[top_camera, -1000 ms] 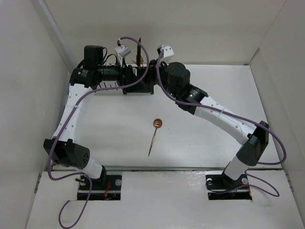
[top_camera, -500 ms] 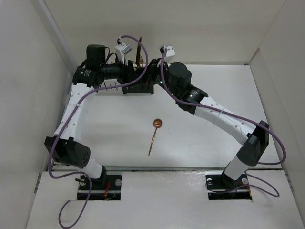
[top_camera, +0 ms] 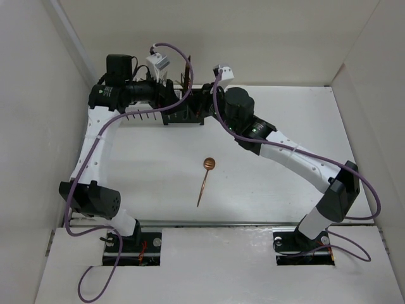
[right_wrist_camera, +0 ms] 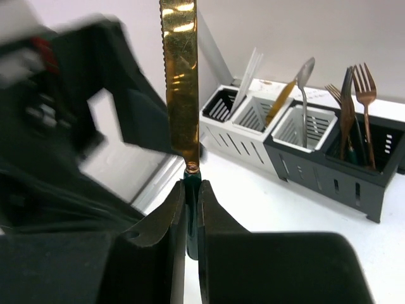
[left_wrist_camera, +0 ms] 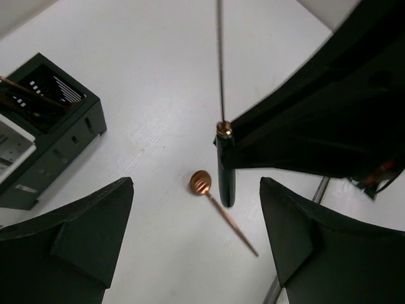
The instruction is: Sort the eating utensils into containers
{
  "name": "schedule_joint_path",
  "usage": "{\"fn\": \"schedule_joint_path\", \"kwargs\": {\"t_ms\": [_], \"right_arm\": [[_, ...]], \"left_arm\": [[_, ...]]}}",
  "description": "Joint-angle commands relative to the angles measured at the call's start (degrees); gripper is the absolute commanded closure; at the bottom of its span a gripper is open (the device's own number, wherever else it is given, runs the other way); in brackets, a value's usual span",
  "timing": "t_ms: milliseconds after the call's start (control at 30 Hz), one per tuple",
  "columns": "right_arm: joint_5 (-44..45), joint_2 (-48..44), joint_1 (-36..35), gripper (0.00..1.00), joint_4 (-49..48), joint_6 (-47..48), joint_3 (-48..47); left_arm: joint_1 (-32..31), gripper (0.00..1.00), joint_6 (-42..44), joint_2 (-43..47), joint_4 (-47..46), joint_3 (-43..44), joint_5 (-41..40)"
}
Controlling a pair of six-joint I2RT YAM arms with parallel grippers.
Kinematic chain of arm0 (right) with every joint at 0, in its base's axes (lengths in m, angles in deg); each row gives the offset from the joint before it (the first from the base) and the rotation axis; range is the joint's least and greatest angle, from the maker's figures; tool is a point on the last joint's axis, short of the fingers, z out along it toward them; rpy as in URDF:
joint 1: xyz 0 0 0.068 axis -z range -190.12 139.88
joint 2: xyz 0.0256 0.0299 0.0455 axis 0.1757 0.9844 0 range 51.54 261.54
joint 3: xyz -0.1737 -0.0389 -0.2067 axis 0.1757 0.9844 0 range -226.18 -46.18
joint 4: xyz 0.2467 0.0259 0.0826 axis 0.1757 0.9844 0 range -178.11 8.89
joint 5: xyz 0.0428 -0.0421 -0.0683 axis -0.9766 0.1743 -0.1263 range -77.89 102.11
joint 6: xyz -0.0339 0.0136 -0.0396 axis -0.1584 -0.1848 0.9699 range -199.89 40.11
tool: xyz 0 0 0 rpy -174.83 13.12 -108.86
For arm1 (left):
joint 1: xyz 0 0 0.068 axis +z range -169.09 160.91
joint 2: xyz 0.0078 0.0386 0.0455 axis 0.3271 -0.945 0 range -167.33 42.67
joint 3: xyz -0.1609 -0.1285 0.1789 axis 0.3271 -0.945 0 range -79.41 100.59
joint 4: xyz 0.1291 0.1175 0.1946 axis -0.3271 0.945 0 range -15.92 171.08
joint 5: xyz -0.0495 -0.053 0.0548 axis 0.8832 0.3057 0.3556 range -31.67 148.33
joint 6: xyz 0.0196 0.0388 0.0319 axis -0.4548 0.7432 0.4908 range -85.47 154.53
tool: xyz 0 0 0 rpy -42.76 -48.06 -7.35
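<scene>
Knife (right_wrist_camera: 180, 82), serrated gold blade w/ dark-green handle: I see R gripper (right_wrist_camera: 190, 190) pinching handle, blade upright. L gripper (left_wrist_camera: 196, 185) jaws spread wide. Slim copper spoon (top_camera: 204, 180) flat on white table (top_camera: 285, 126).

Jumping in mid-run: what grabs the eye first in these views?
A gold-bladed knife stands upright, its dark handle pinched in the right gripper, near the caddies at the far edge. The left gripper gapes open close by. One copper spoon lies alone mid-table.
</scene>
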Motion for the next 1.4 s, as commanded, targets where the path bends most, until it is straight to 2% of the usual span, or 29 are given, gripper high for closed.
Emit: {"fn": "schedule_joint_path", "kwargs": {"t_ms": [0,33,67,133,200,233,300,367,433,633,1033,1133,1367], "right_arm": [[-1.0,-2.7,0.6,1.00,-1.5,1.2,0.5],[-1.0,-2.7,0.6,1.00,-1.5,2.0,0.5],[-1.0,-2.7,0.6,1.00,-1.5,2.7,0.5],[-2.2,-2.7,0.6,1.00,-0.9,2.7,0.5],[-2.8,-2.7,0.6,1.00,-0.9,2.7,0.5],[-3.3,-2.7,0.6,1.00,-0.9,2.7,0.5],[-3.3,-2.7,0.6,1.00,-0.9,2.7,0.5],[-3.3,-2.7,0.6,1.00,-0.9,2.7,0.5],[-3.3,-2.7,0.6,1.00,-0.9,3.3,0.5],[-3.3,-3.3,0.6,1.00,-0.9,3.8,0.5],[-2.7,-4.5,0.6,1.00,-0.9,4.3,2.8],[-2.1,-4.5,0.6,1.00,-0.9,4.3,3.3],[-2.6,-4.0,0.6,1.00,-0.9,4.3,1.6]], "left_arm": [[2.4,0.22,14.3,0.6,8.9,7.5,9.6],[3.2,0.22,18.2,-0.1,14.3,9.2,11.3],[3.3,0.21,22.4,-0.1,15.2,11.2,13.3],[4.0,0.21,20.3,-0.7,13.6,11.2,13.3],[4.0,0.21,10.6,-0.7,2.1,6.7,12.7],[4.0,0.23,-1.8,-0.7,-7.4,4.9,11.5],[2.8,0.25,-11.6,-0.7,-13.6,0.3,5.4],[1.1,0.27,-15.5,-0.7,-14.8,-0.5,1.6],[-1.8,0.27,-16.5,-1.2,-15.4,-2.4,-4.0],[-2.4,0.28,-23.1,-1.2,-19.1,-5.3,-4.6],[3.0,0.33,-35.2,-2.2,-29.3,-5.3,9.0],[3.0,0.34,-34.1,-2.2,-28.7,-5.3,8.3],[-2.1,0.34,-31.1,-1.0,-26.1,-8.4,7.0]]}}
